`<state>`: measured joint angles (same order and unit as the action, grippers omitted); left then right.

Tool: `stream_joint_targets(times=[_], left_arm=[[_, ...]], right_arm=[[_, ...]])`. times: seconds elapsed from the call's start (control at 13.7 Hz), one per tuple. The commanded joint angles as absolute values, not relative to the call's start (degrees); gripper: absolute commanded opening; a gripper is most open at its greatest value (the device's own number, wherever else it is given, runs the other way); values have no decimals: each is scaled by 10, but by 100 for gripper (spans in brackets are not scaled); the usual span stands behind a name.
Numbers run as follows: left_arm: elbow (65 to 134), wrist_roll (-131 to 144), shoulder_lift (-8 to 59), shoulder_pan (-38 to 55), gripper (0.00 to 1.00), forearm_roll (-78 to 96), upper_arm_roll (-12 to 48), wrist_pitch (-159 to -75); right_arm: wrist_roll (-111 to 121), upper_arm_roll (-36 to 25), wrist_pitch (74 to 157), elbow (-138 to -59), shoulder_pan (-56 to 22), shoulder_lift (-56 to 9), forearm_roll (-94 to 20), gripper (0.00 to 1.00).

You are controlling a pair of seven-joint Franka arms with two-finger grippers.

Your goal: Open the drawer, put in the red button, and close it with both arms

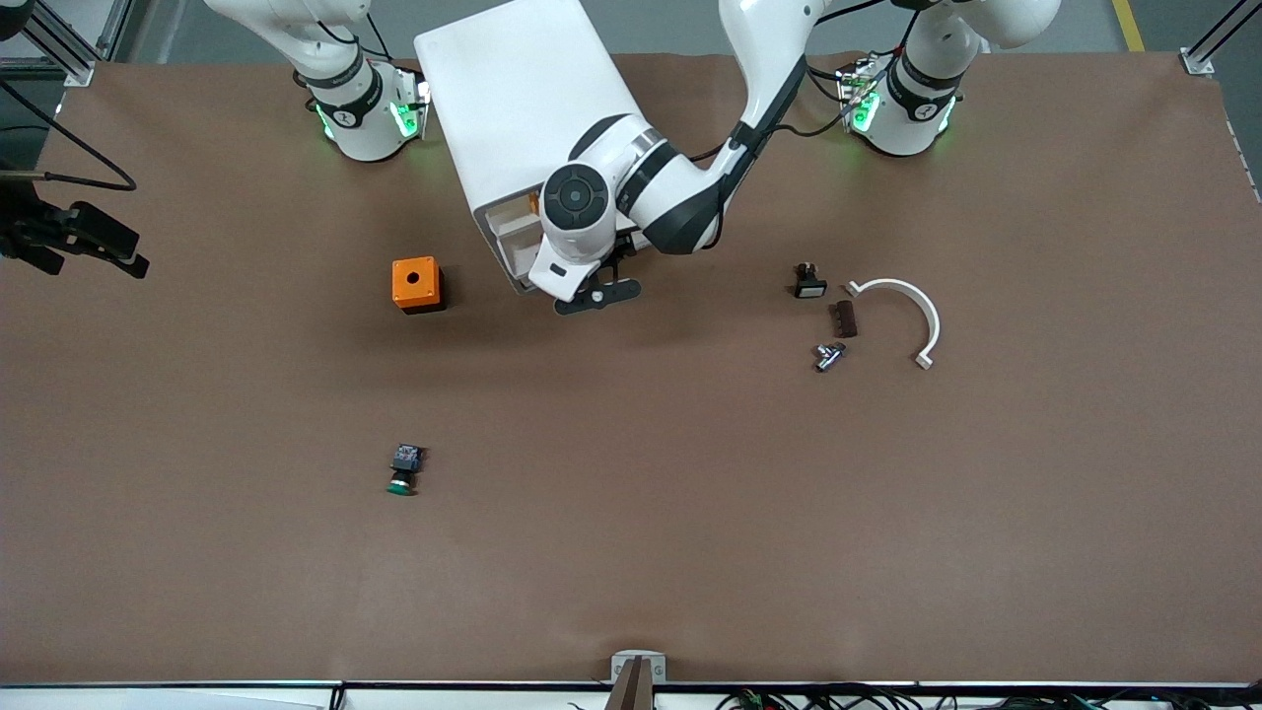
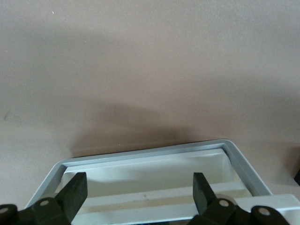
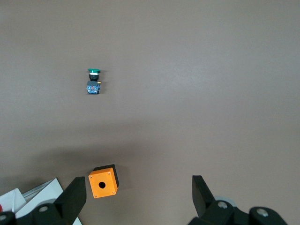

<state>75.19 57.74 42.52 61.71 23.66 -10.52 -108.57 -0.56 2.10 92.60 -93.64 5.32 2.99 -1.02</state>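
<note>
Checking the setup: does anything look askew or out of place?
The white drawer cabinet sits skewed to the table edges, its drawer open. The green-capped switch lies tipped on its side, nearer the front camera.

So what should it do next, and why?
Probably nudge the drawer shut with the left pincer: it hangs open and empty over the open drawer, and no red button shows on the table. The right pincer waits open, high over the table.

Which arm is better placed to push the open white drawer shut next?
Left, likely: the left gripper, open, hangs at the front rim of the white drawer. The right gripper, also open, is up over the orange box with a round hole.
</note>
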Motion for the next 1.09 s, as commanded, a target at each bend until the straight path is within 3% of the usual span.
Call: stream_joint_targets(times=[0.0, 1.02], left_arm=[[761, 578, 411, 621, 100, 231, -89, -1082], [763, 582, 412, 630, 100, 223, -55, -1077]], right_arm=[[-3, 25, 930, -940, 61, 34, -10, 100], [6, 25, 928, -952, 62, 36, -2, 100]])
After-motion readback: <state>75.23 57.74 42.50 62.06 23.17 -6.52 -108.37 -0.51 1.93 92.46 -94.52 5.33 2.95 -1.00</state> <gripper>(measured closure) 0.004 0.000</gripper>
